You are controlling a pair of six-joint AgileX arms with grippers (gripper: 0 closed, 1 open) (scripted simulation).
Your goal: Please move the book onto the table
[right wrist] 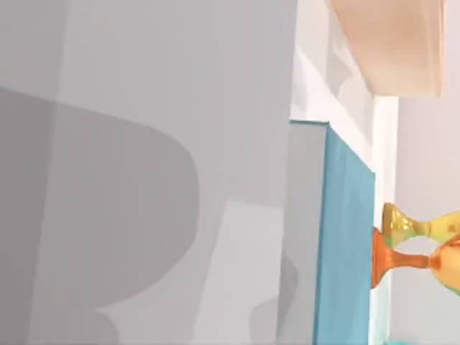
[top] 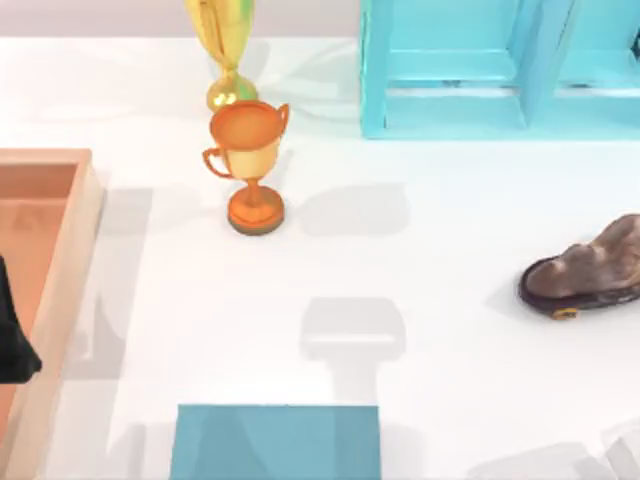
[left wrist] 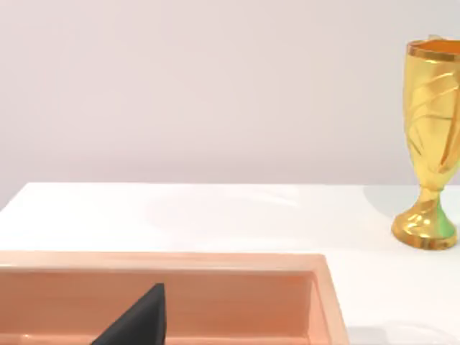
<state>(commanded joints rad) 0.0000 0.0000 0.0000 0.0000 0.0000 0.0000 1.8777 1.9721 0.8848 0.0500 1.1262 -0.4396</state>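
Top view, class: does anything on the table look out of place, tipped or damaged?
Nothing stands out. The orange trophy and gold trophy stand upright, the shoe rests on its sole, and the book lies flat at the table's near edge, beside the wooden tray.

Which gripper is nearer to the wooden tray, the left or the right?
Left. The left gripper hangs over the tray. The right arm's wrist camera sees the tray far off, beyond the book.

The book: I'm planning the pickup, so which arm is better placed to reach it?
Probably the right. Its wrist view sits close beside the book. The left gripper is over the wooden tray, further off.
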